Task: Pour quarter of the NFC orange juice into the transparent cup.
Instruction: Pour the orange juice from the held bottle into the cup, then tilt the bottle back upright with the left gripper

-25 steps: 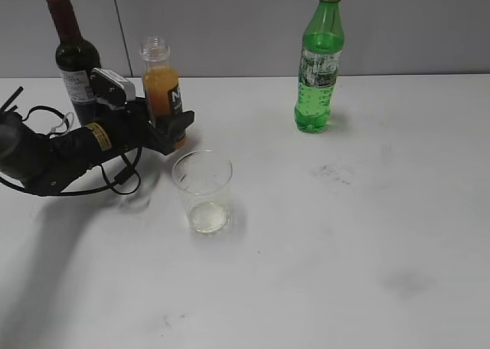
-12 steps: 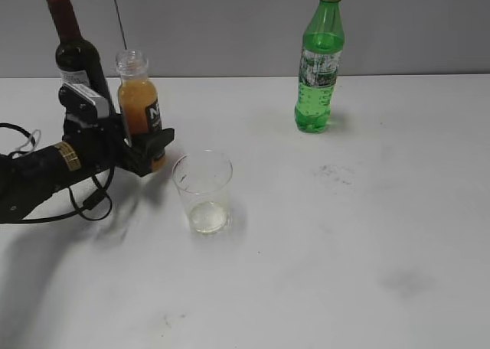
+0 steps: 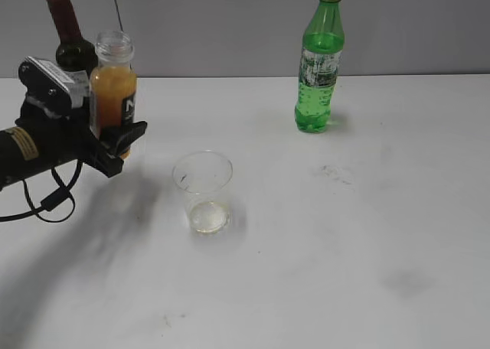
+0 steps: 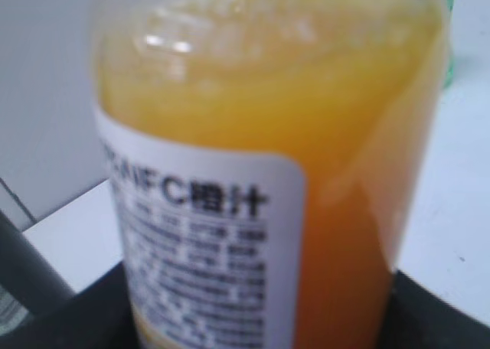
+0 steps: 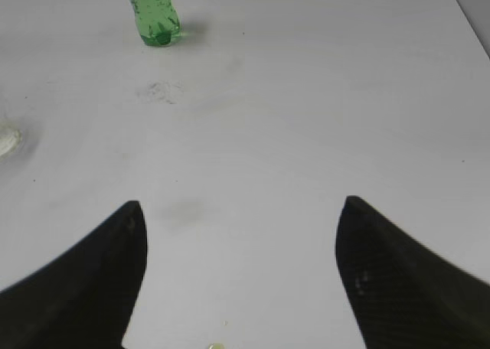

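The NFC orange juice bottle is uncapped, upright and held in the air at the left. My left gripper is shut on its lower body. In the left wrist view the bottle fills the frame, with its white label toward the camera. The transparent cup stands upright on the table to the right of the bottle and below it, with a thin layer of pale liquid at its bottom. My right gripper is open and empty over bare table; it does not show in the exterior view.
A dark wine bottle stands behind the left gripper at the back left. A tall green bottle stands at the back right, also in the right wrist view. The white table has faint smudges.
My left gripper has carried the juice bottle up and to the left, away from the cup. The cup and the other bottles have not moved.
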Controlling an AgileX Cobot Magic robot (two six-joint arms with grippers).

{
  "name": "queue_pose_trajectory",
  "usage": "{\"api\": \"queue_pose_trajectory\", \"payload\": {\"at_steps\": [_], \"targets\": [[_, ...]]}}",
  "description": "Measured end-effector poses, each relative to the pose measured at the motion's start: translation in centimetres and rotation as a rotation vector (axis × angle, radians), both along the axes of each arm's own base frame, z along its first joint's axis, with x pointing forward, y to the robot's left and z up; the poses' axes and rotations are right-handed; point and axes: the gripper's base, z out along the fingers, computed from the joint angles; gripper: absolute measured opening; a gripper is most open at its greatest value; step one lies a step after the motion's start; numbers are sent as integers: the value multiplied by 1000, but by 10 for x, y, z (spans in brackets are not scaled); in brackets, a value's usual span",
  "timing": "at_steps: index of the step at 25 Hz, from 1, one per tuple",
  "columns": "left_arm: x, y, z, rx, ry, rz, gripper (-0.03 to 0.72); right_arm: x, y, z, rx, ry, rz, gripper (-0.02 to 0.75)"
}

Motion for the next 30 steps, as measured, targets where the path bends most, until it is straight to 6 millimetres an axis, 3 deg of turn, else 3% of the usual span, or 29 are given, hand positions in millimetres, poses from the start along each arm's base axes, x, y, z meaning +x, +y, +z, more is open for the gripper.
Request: {"api": "queue_pose_trajectory", "payload": {"at_steps": [7,16,30], "targets": [[-4,8,22,189,-87,24,465,0,0,0,0,0,0,589],[-25,18,14,259,-128,89,465,0,0,0,0,0,0,589],[-36,1,17,521,-232,63,465,0,0,0,0,0,0,589]]}}
